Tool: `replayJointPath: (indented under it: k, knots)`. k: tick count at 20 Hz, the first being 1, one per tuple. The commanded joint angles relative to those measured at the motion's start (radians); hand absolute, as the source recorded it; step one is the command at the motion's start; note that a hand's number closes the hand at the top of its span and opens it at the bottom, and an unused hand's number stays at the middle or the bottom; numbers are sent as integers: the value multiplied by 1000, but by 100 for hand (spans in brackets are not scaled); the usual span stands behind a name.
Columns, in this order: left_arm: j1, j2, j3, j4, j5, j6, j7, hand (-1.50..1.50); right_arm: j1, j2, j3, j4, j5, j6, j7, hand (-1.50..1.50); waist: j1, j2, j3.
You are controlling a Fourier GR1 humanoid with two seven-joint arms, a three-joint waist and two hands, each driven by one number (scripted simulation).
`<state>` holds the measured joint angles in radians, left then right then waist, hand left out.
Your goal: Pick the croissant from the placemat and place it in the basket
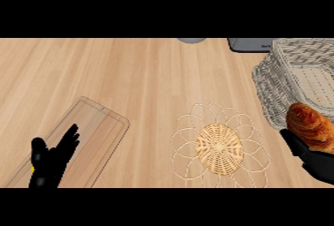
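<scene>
**Croissant held at the right edge, beside the basket**

Right hand [313, 161] is seen at the lower right edge of the head view, its black fingers curled under and round the croissant [312, 126], which is carried above them. The croissant is raised clear of the woven placemat [220, 146] and is shown just in front of the near wall of the grey wicker basket [287, 75], overlapping that wall in the view; whether it touches the basket cannot be told. The basket is set at the upper right of the wooden tabletop [130, 70], partly cut off by the view's edge.

The placemat, with a solid round centre and an openwork looped border, is laid on the tabletop just left of the right hand, and nothing is seen on it. A clear cutting board [88, 132] is laid at an angle at the lower left, well apart from the placemat. The left hand [49, 161] is shown over the board's near end, its fingers straight and pointing up, holding nothing.
</scene>
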<state>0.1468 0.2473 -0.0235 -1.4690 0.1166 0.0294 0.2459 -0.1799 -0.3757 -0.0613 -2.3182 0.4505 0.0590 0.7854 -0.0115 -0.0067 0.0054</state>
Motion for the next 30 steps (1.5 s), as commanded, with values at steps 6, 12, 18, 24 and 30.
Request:
replayJointPath:
  k: [6,12,18,24,30]
  knots:
    - [-29,-19,-5,86,-20,-16,6,0,-260,-203,-333,187,-268,133,125,150,9,6,-6]
    - [-1,-14,-15,-5,-26,-16,61,0,-318,-297,-403,541,-269,164,-105,150,26,11,-5]
    - [-48,-66,-27,65,-73,27,42,0,-354,-319,-364,720,-198,140,-250,150,20,10,-5]
    - [-26,-32,-13,0,-63,-12,81,0,-411,-269,-338,922,-180,75,-369,150,23,9,-5]
    - [-39,-56,3,30,-59,-1,66,0,-447,-229,-420,1138,-255,26,-503,150,24,11,-5]
